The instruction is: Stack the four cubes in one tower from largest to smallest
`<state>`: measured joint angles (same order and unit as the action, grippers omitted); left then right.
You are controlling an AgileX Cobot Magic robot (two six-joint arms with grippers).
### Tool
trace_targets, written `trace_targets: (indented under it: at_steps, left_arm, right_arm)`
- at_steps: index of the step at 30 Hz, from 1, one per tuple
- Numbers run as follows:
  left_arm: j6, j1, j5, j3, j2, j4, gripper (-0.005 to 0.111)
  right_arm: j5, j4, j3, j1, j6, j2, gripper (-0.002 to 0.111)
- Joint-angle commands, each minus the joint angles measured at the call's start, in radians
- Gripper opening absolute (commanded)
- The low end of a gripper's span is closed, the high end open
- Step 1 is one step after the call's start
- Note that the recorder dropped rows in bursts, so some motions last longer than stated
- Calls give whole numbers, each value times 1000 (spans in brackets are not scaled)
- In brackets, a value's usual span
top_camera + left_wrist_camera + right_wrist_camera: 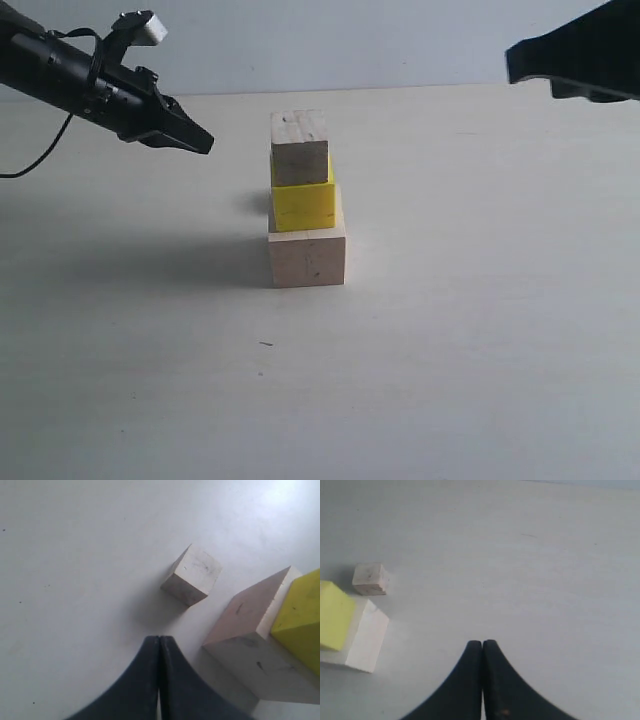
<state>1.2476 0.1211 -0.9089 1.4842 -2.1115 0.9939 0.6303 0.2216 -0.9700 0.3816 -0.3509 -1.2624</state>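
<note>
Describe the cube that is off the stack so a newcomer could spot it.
In the middle of the table stands the pale largest cube with the yellow cube on it. Just off its base, not touching, a small wooden cube sits on the table itself. It is raw beige, smaller than both.

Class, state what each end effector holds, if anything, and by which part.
Nothing is held: the left end effector and the right end effector are both shut, with nothing between their tips.

Pale matte tabletop point(480, 360), few dark specks; plain bluish-grey wall point(350, 40) behind; soft diffuse light.
</note>
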Motion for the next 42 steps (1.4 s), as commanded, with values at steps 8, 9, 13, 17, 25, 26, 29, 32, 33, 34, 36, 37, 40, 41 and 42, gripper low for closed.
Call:
trace_targets:
  at_steps: [8, 9, 13, 17, 25, 26, 29, 32, 33, 34, 36, 37, 40, 41, 42]
  left_arm:
    - [-60, -2, -47, 5, 6, 6, 0]
    - [-67, -2, -46, 5, 8, 2, 0]
    - [-80, -2, -39, 5, 27, -12, 0]
    - [-128, -2, -1, 5, 66, -35, 0]
    - [-157, -2, 22, 5, 109, -42, 0]
    - [-157, -2, 22, 5, 109, -44, 0]
    - [-157, -2, 28, 5, 109, -47, 0]
    - [-157, -2, 46, 5, 109, -58, 0]
    - [-157, -2, 50, 5, 109, -65, 0]
    - [-157, -2, 52, 5, 109, -81, 0]
    - [-157, -2, 52, 5, 109, -90, 0]
    - [-157, -2, 52, 5, 109, -90, 0]
    - [-153, -6, 52, 5, 109, -90, 0]
    - [-153, -8, 52, 5, 109, -93, 0]
    - [-153, -12, 48, 5, 109, -93, 0]
  right_arm:
    - [18, -296, -330, -220, 198, -369, 0]
    - [40, -372, -370, -247, 260, -402, 0]
    - [142, -671, -489, -345, 554, -533, 0]
    - [234, -856, -581, -408, 690, -694, 0]
    - [417, -1249, -733, -406, 894, -1005, 0]
    - [439, -1272, -757, -403, 898, -1037, 0]
    - [485, -1283, -830, -380, 897, -1117, 0]
    - [514, -1279, -924, -332, 869, -1180, 0]
    - [514, -1269, -945, -318, 852, -1190, 0]
    - [512, -1219, -983, -293, 806, -1204, 0]
    - [507, -1099, -1032, -256, 739, -1217, 0]
    - [504, -1079, -1041, -244, 726, -1219, 0]
    - [482, -1039, -1068, -206, 686, -1219, 0]
    - [472, -995, -1074, -195, 659, -1221, 0]
    - [469, -950, -1085, -185, 633, -1227, 0]
